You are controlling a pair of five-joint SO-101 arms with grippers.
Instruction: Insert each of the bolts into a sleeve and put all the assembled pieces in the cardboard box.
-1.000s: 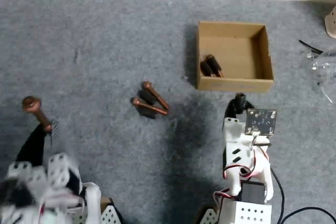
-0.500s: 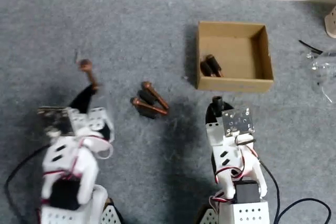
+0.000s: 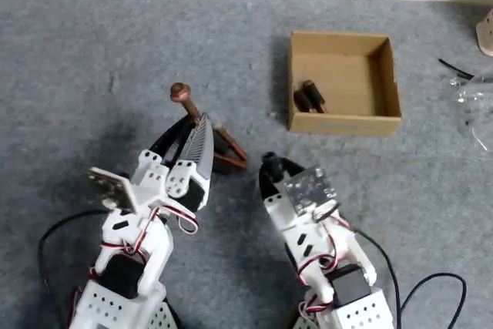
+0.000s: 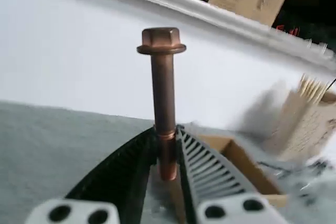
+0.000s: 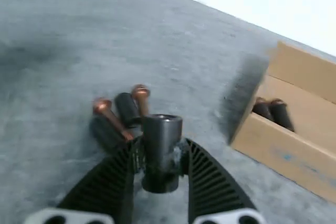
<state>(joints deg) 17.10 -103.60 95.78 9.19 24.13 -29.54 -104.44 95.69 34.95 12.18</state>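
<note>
- left gripper clamped on a bolt, centre left
- right gripper grasping a sleeve, lower middle
- box upper right, two pieces inside

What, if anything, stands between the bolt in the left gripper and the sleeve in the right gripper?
Nothing visible blocks them. The left gripper holds the bolt, the right gripper the sleeve. Two loose bolts and two loose sleeves lie on the carpet between the arms, apparently lower than both.
</note>
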